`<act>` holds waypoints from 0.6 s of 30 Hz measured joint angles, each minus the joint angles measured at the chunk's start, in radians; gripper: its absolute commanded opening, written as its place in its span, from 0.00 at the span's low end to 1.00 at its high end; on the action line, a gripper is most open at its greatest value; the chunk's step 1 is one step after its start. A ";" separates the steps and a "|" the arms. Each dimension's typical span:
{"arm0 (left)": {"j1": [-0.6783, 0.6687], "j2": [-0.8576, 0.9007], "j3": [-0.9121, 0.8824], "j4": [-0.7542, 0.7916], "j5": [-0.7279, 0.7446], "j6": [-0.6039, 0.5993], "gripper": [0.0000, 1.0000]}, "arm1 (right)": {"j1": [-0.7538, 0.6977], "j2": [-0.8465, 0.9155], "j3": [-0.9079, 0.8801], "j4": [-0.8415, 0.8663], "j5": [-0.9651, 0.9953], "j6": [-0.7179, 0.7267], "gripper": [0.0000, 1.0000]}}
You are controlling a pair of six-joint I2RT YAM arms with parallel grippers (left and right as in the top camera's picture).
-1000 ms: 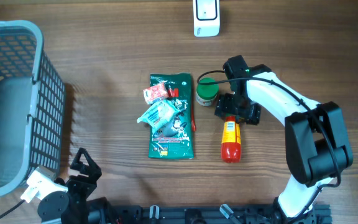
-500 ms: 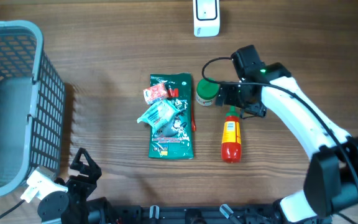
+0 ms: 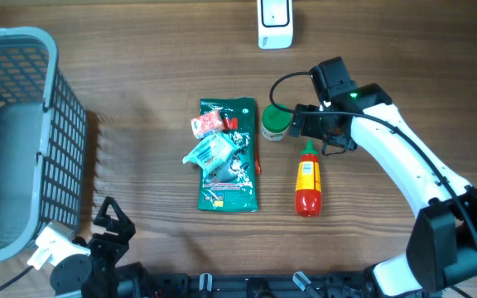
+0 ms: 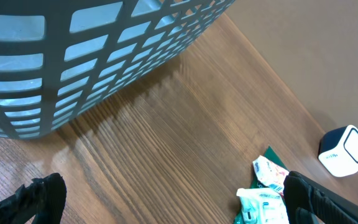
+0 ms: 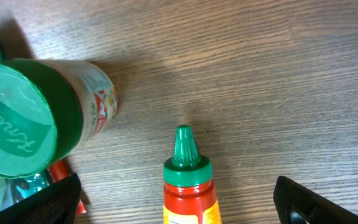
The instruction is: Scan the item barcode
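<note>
Ana: Which thing do we have to scan?

Ben: My pick is the red sauce bottle (image 3: 307, 184). It lies flat in the middle of the bench (image 3: 139, 83), just beside the green packet (image 3: 228, 161).

Ana: Which way does it point?

Ben: Its long side runs from the near edge of the bench to the far edge. The green cap (image 5: 184, 149) points away, toward the white scanner (image 3: 275, 23). The fat red end is closer to the robot.

Ana: Where is the right tool (image 3: 319, 132)?

Ben: Up over the cap end. The rest of the bottle lies back from it, toward the robot. A jar (image 3: 275, 124) with a green lid stands close by, near the cap but not touching it.

Ana: Is that tool holding anything?

Ben: No. Its two fingers are spread wide, one on each side of the bottle's line, and they grip nothing.

Ana: And the left tool (image 3: 108, 222)?

Ben: Wide open and empty too. It sits at the near edge by the basket (image 3: 52, 58), well apart from the bottle. The right arm is much nearer, so I would use that one.

Ana: Can you see the barcode?

Ben: The yellow label (image 3: 307, 170) faces up, but the print is too small to tell.

Ana: So what comes next?

Ben: I would slide the tool down along the bottle to its middle, squeeze across the long side, then carry it to the scanner.
</note>
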 measured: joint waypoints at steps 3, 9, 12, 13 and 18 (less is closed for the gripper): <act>0.000 0.000 0.000 0.000 0.000 0.000 1.00 | 0.000 0.048 0.002 0.000 -0.002 -0.004 0.85; 0.000 0.000 0.000 0.000 0.000 0.000 1.00 | 0.000 0.203 0.003 0.013 -0.034 0.001 0.76; 0.000 0.000 0.000 0.000 0.000 0.000 1.00 | 0.000 0.249 0.003 0.026 -0.051 0.003 0.71; 0.000 0.000 0.000 0.000 0.000 0.000 1.00 | 0.000 0.257 0.003 0.026 -0.055 0.001 0.71; 0.000 0.000 0.000 0.000 0.000 0.000 1.00 | 0.000 0.270 0.003 -0.002 -0.065 -0.002 0.61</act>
